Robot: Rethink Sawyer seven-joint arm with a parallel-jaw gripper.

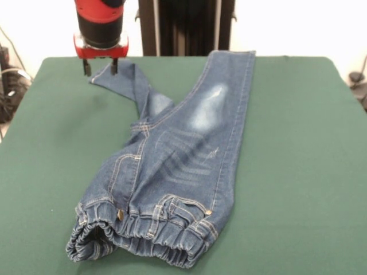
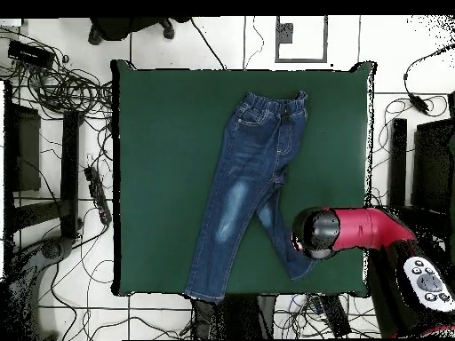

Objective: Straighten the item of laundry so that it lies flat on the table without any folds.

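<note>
Denim jeans point(image 1: 172, 166) lie mid-tabletop point(image 1: 298, 143), one leg stretched straight from the waistband, the other angled aside with its hem under the pincer point(image 1: 100, 67). Its two tips stand fully apart around that hem edge, gripping nothing clearly yet, likely placed there to drag the leg flat.

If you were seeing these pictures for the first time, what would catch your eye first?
The blue jeans on the green table, one leg stretched straight toward the robot's side, the other bent away, partly tucked beneath. Then the red arm's gripper right at that bent leg's hem, at the far edge in the front view.
</note>
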